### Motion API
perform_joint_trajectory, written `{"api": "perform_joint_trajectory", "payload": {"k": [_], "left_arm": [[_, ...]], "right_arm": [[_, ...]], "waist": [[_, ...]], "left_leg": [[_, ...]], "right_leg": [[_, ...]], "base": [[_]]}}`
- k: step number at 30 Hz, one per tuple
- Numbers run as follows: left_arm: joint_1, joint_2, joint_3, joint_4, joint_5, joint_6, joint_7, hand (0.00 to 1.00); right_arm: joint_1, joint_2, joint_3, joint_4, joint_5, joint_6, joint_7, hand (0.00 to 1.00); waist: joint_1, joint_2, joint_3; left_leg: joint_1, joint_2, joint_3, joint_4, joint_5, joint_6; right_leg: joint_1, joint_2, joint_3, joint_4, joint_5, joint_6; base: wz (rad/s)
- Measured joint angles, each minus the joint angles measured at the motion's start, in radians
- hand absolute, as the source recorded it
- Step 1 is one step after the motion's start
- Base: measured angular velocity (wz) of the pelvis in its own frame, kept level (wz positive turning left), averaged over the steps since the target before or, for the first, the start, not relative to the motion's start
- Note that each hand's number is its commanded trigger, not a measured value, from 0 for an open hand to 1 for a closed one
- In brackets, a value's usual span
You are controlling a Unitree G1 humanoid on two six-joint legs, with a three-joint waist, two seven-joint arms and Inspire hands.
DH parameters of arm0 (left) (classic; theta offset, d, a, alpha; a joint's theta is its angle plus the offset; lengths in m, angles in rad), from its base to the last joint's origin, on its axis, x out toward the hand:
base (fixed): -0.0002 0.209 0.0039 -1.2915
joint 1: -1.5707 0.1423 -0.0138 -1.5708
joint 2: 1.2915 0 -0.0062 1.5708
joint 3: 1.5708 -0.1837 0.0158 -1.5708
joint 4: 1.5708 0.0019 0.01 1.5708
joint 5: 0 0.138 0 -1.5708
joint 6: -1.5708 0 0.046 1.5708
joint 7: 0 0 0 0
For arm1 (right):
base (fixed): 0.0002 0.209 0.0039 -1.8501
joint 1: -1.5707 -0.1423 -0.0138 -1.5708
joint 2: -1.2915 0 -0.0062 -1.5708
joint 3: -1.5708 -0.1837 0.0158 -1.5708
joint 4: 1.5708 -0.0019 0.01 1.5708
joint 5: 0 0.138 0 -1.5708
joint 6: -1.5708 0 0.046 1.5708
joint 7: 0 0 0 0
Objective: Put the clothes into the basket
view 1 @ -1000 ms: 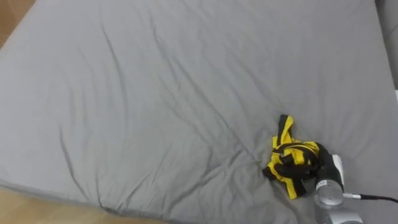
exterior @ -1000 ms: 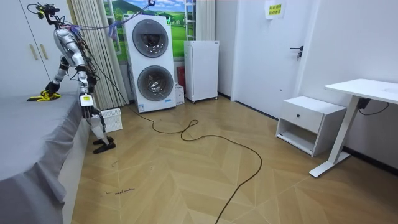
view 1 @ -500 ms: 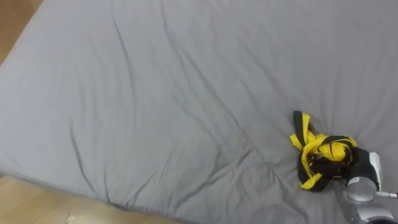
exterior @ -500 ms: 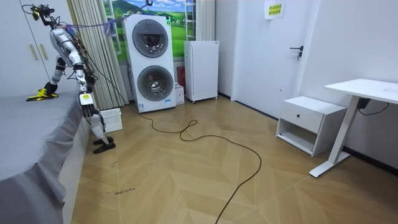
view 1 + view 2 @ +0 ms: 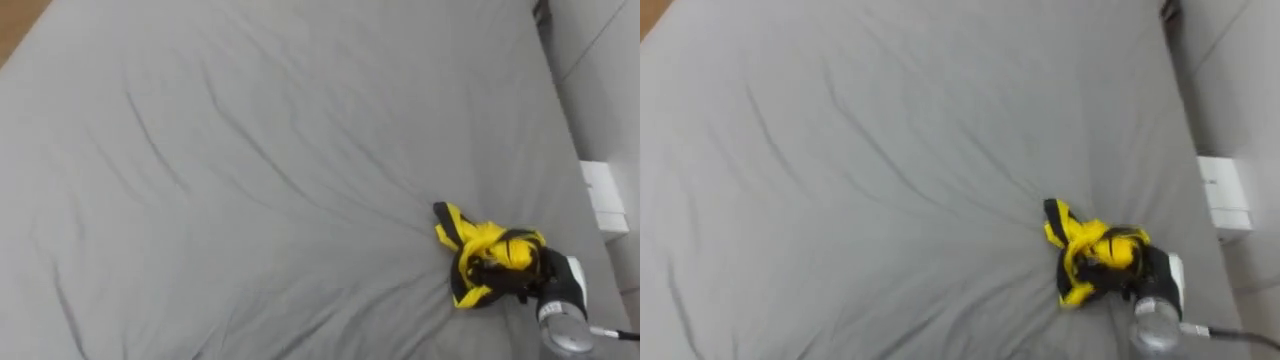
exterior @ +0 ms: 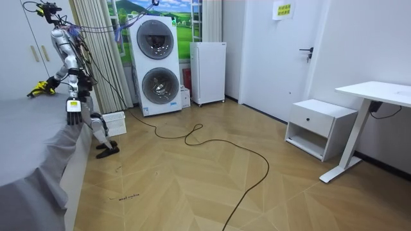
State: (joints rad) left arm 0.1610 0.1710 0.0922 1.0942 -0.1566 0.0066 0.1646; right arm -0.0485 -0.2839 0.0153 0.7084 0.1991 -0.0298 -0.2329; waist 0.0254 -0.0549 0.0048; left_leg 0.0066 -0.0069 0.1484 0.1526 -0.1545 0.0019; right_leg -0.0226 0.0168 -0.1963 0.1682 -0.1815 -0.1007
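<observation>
Now the lift is the step in hand. The grey bed [image 5: 250,150] lies before the robot, which stands at its side edge. A white basket [image 6: 115,123] sits on the floor just off the bed, by the robot's feet. The yellow-and-black garment [image 5: 480,255] is bunched near the bed's edge, with the right hand [image 5: 558,283] on it, fingers curled into the cloth. The left hand [image 6: 74,110] hangs beside the bed, fingers relaxed. Next, I judge, the robot must turn from the bed with the garment and lower it into the basket.
</observation>
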Motion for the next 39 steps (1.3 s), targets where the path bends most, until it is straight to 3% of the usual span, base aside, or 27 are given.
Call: {"api": "perform_joint_trajectory", "payload": {"k": [4,10,14,18,20,25,29,39], "left_arm": [[0.015,-0.003,0.036,-0.004,0.036,0.027,-0.003,0.00],[0.030,-0.004,0.065,-0.009,0.089,0.078,-0.002,0.00],[0.077,-0.004,0.096,-0.043,0.111,0.121,0.000,0.00],[0.090,-0.005,0.121,-0.043,0.111,0.175,0.017,0.00],[0.093,-0.005,0.121,-0.043,0.113,0.195,0.029,0.00],[0.108,-0.005,0.121,-0.043,0.119,0.227,0.040,0.00],[0.128,-0.005,0.131,-0.043,0.122,0.237,0.051,0.00],[0.136,-0.004,0.127,-0.043,0.124,0.259,0.051,0.00]], "right_arm": [[0.041,0.007,-0.009,-0.100,-0.014,0.026,0.030,1.00],[0.087,0.010,-0.037,-0.200,-0.005,0.045,0.069,1.00],[0.123,0.011,-0.219,-0.246,0.008,0.045,0.048,1.00],[0.155,0.006,-0.359,-0.244,0.054,0.045,-0.007,1.00],[0.185,0.007,-0.410,-0.228,0.063,0.045,-0.026,1.00],[0.231,0.021,-0.422,-0.184,0.063,0.056,-0.039,1.00],[0.266,0.027,-0.423,-0.178,0.062,0.061,-0.052,1.00],[0.305,0.028,-0.422,-0.178,0.064,0.065,-0.046,1.00]], "waist": [[-0.025,0.000,0.0003],[-0.062,0.000,0.0007],[-0.098,-0.005,0.0029],[-0.130,-0.001,0.0078],[-0.148,0.006,0.0181],[-0.169,0.016,0.0202],[-0.187,0.019,0.0194],[-0.216,0.029,0.0205]], "left_leg": [[0.029,0.000,0.027,-0.003,-0.003,0.004],[0.053,-0.001,0.071,-0.005,-0.003,0.004],[0.078,0.001,0.096,-0.011,-0.004,0.005],[0.094,0.011,0.103,-0.011,-0.019,0.003],[0.094,0.017,0.127,-0.011,-0.023,0.003],[0.093,0.031,0.178,-0.010,-0.023,0.003],[0.093,0.037,0.182,-0.010,-0.023,0.003],[0.092,0.049,0.182,-0.009,-0.031,-0.010]], "right_leg": [[0.013,0.002,0.027,0.002,-0.003,0.005],[0.019,0.012,0.116,0.005,-0.002,0.006],[0.030,0.024,0.195,0.011,-0.002,0.006],[0.027,0.043,0.244,0.018,0.000,0.003],[0.019,0.055,0.268,0.019,0.006,-0.002],[0.000,0.080,0.333,0.022,0.018,-0.009],[-0.010,0.094,0.365,0.022,0.032,-0.015],[-0.020,0.112,0.391,0.023,0.044,-0.012]], "base": [[-0.14],[-0.10],[-0.23],[-0.42],[-0.26],[-0.33],[-0.28],[-0.09]]}}
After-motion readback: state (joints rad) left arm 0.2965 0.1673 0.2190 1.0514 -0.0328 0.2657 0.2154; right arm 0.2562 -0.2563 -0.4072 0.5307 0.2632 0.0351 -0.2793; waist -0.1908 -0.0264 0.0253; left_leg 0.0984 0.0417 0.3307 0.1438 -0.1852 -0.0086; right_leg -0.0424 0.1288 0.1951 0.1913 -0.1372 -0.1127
